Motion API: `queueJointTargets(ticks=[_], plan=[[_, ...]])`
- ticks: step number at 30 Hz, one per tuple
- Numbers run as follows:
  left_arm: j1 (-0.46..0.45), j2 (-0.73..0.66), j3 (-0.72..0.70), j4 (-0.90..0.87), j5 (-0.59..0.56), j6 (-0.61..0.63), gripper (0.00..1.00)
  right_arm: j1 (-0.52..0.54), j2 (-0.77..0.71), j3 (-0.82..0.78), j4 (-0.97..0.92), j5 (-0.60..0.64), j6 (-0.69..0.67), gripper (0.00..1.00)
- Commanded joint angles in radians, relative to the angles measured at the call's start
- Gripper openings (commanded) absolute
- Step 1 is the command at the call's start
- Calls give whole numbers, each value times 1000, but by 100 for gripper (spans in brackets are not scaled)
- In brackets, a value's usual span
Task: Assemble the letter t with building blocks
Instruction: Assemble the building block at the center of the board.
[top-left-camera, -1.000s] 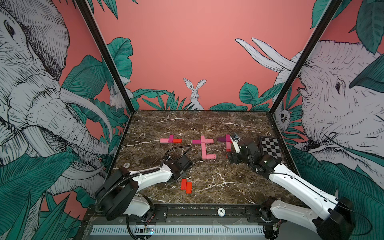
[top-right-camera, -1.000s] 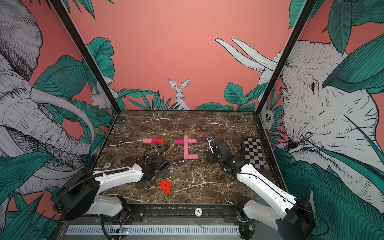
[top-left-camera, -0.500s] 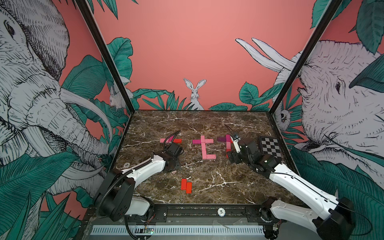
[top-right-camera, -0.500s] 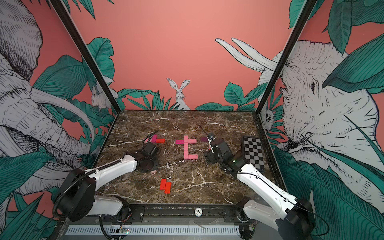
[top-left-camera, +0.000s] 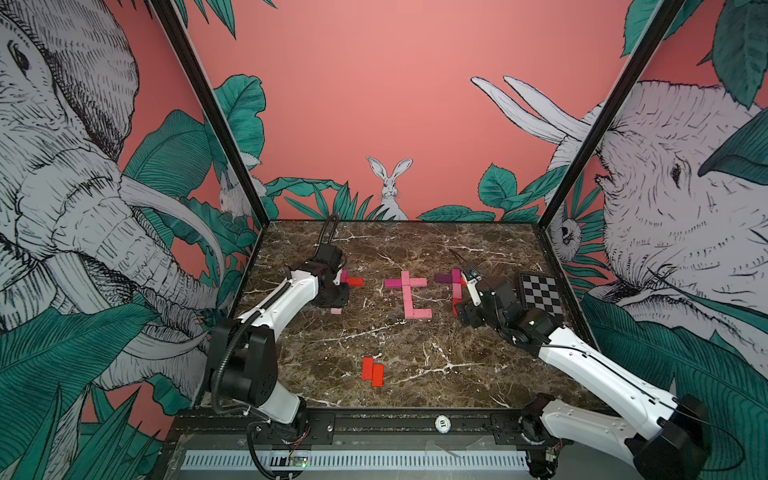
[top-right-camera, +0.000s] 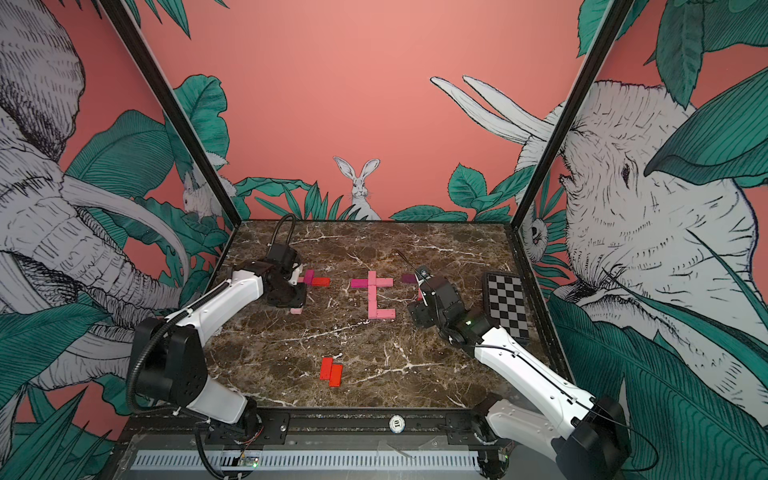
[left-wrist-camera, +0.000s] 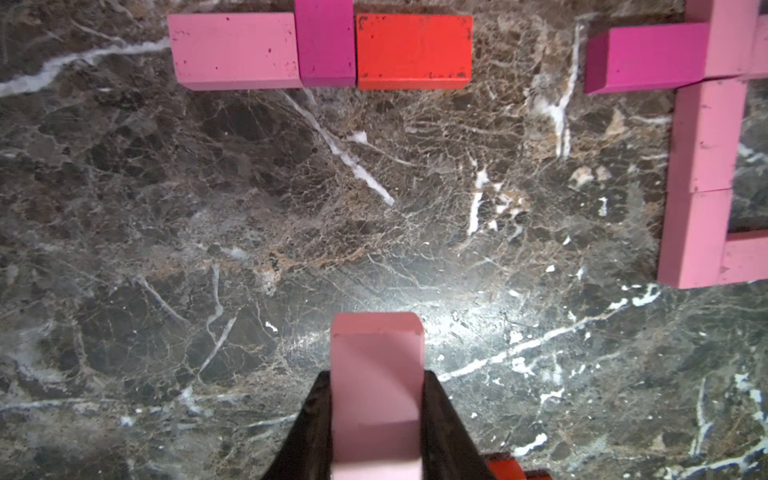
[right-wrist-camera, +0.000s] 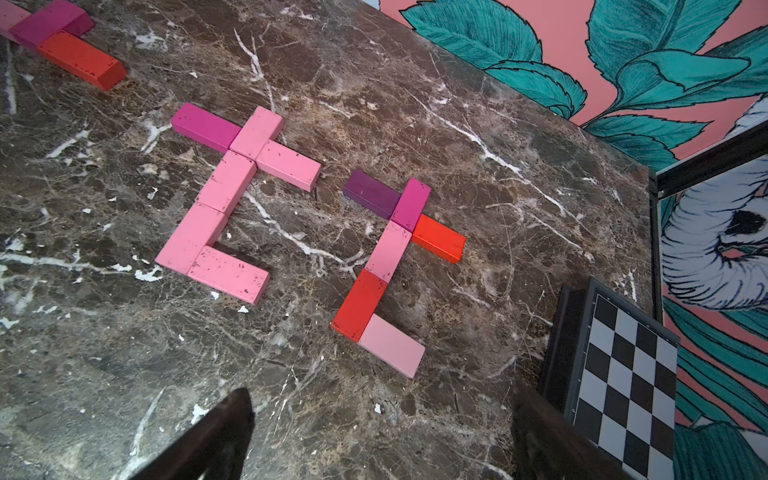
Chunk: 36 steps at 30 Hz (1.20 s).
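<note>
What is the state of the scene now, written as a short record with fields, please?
left gripper: shut on pale pink block
right gripper: open, empty
finished letters: middle t, all pink shades; right t, mixed colours
unfinished letter: left t, only pink, magenta and red blocks in a row, lower stem missing
spare: two red blocks, side by side, near the front edge
other: checkerboard plate, beside the right t
</note>
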Motion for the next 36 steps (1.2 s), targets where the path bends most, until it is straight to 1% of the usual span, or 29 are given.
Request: queueJointTargets(ticks=[1,8,13,22,30,36], plan=[[23,46,46,-44,30,66,0,-5,-1,30,-5,19,-8,95],[27,149,72,39,25,40,0,-5,9,34,-10,26,-10,95],[28,219,115,45,-16,26,0,-5,14,34,-10,28,-13,95],[29,283,148,69,-82,-5,0,-5,15,34,-13,29,-18,95],[29,342,182,86,-80,-16,0,-5,14,38,-14,29,-21,95],[30,379,209,82,-85,-29,4,-5,9,43,-22,29,-24,95]])
